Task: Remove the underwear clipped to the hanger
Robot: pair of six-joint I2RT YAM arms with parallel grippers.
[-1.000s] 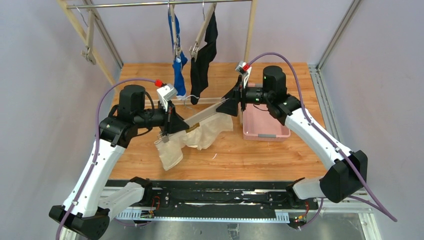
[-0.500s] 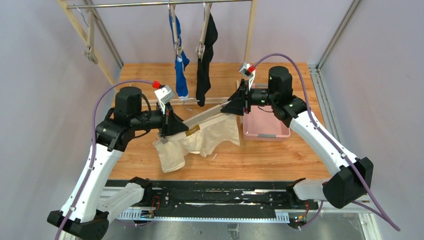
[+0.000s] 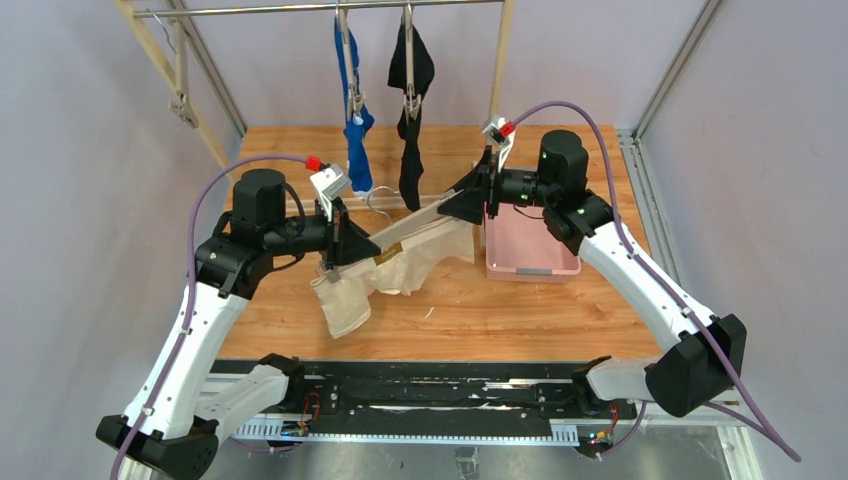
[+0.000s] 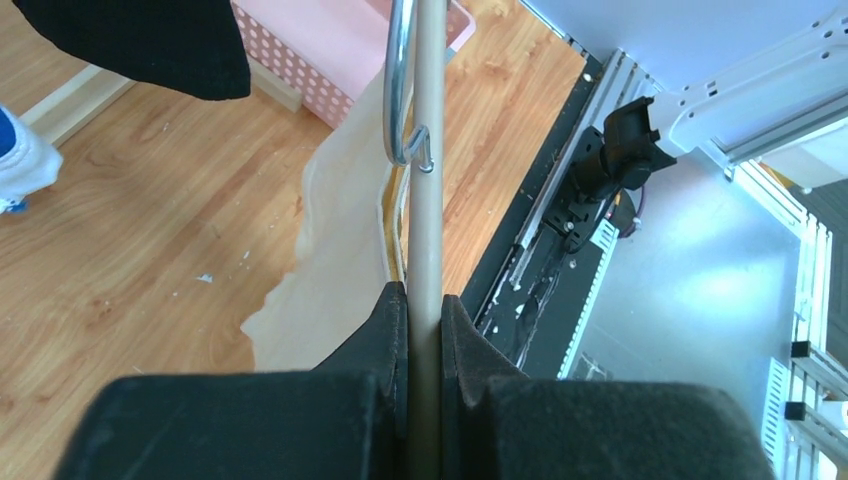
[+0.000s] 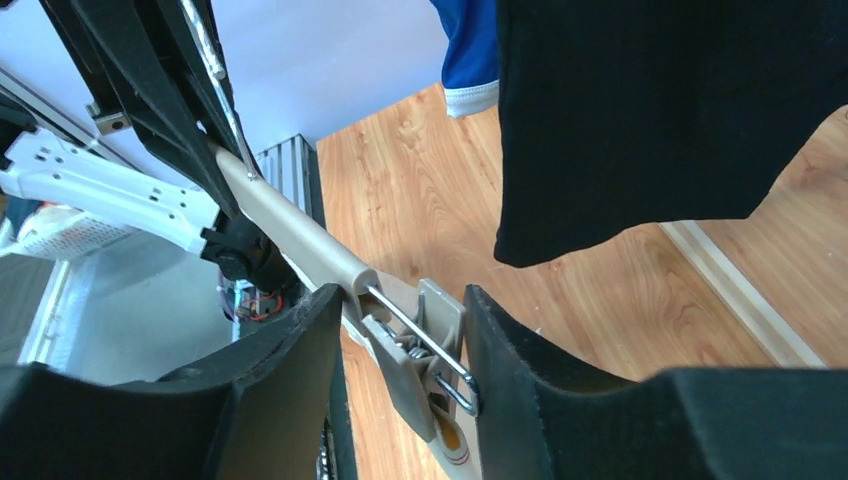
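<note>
We see a wooden tabletop (image 3: 480, 315) with a pink bin (image 3: 532, 270) standing on its right half, white dots on its wall. A pale wooden batten (image 5: 730, 290) lies flat on the boards. Over the far edge, a metal rail (image 3: 250, 10) runs above a slanted wooden leg (image 3: 160, 60).

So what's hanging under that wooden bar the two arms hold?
Cream underwear hangs below the hanger, clear of the table. Its left end is clipped to the hanger by the left gripper.
</note>
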